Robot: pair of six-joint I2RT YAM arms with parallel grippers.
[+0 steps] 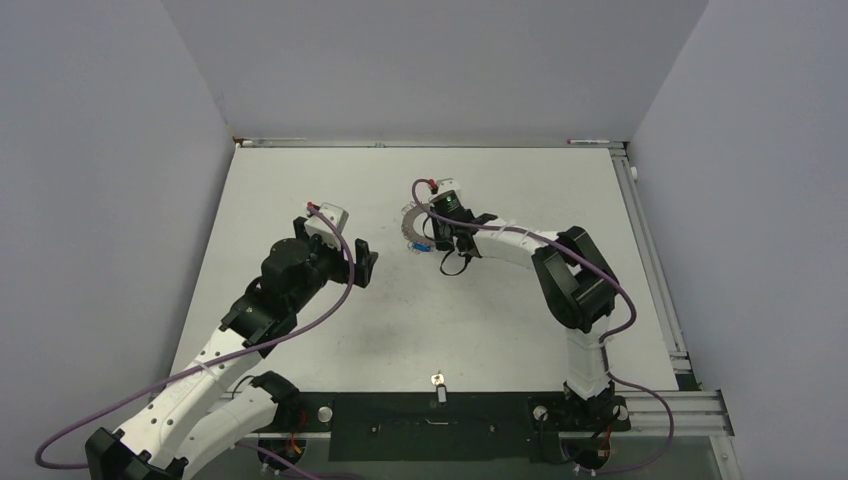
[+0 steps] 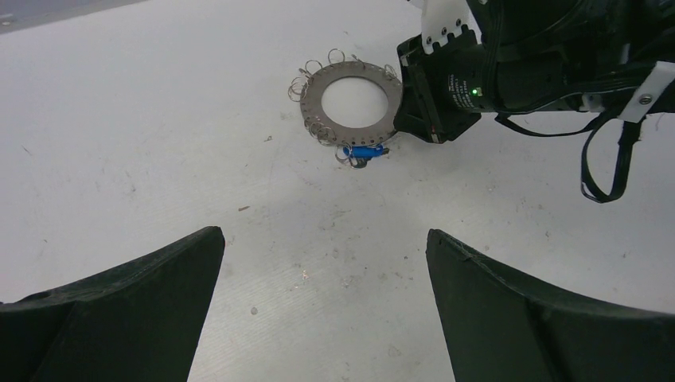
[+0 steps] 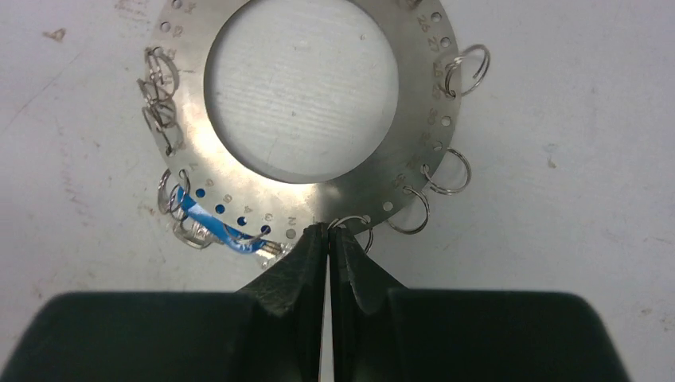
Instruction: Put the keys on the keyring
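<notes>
My right gripper (image 3: 327, 232) has its fingers pressed together, with the tips at the near rim of the ring (image 3: 414, 95), right beside a wire loop (image 3: 351, 224). I cannot tell whether they pinch the rim, the loop or nothing. My left gripper (image 2: 325, 234) hangs with its fingers wide apart and nothing between them, short of the ring. The key (image 1: 438, 384) lies at the near rim of the ring, close to my right gripper.

I judge the step in hand to be steadying the ring, with the key not yet fetched. To do it well, I should press the right tips low and firm on the rim so the ring cannot slide or spin. I should also hold clear of the blue key (image 3: 213, 224) and the crowded loops near it. My free left gripper would have to reach toward the ring for the key, take it by the blue head, and carry it to an open loop. The key is tiny and lies flat, so a shallow pinch could flick it away.

All three views show the key. Only the right wrist view shows the loops and the small holes clearly. The left wrist view shows the ring lying flat with my right gripper against its side, which the right wrist view cannot show.
</notes>
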